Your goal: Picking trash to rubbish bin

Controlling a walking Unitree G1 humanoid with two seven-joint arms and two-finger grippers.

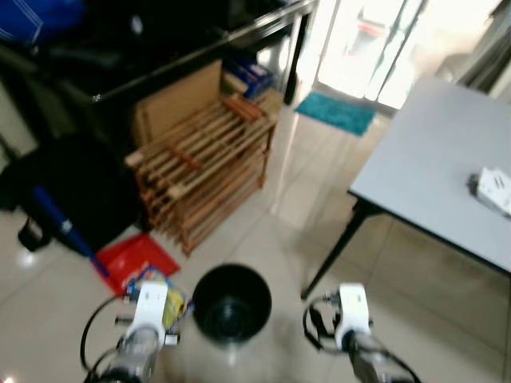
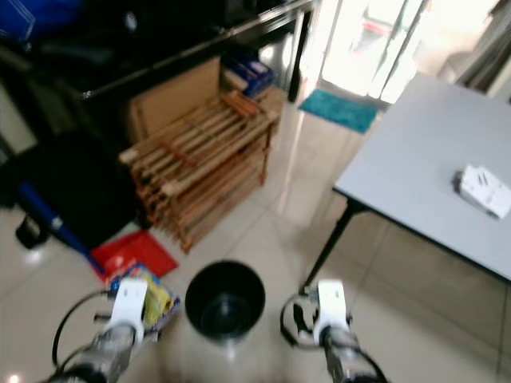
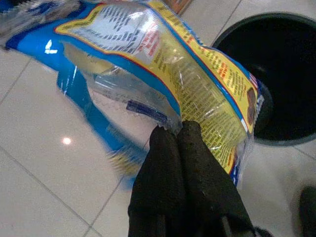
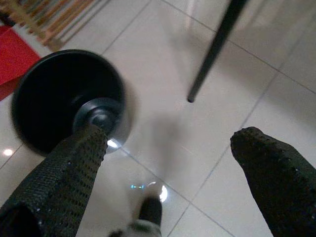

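L gripper (image 3: pixel 180 133) pinched tight on blue/yellow snack wrapper (image 3: pixel 197 84), which hangs off its tips just beside rim of black bin (image 1: pixel 231 303), over tile floor. R gripper (image 4: pixel 173 148) spread wide, nothing in it, on bin's other side nr table (image 1: pixel 431 159) leg.

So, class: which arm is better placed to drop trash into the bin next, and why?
Left. Its tool is shut on the wrapper right beside the bin; the right tool is open and holds nothing.
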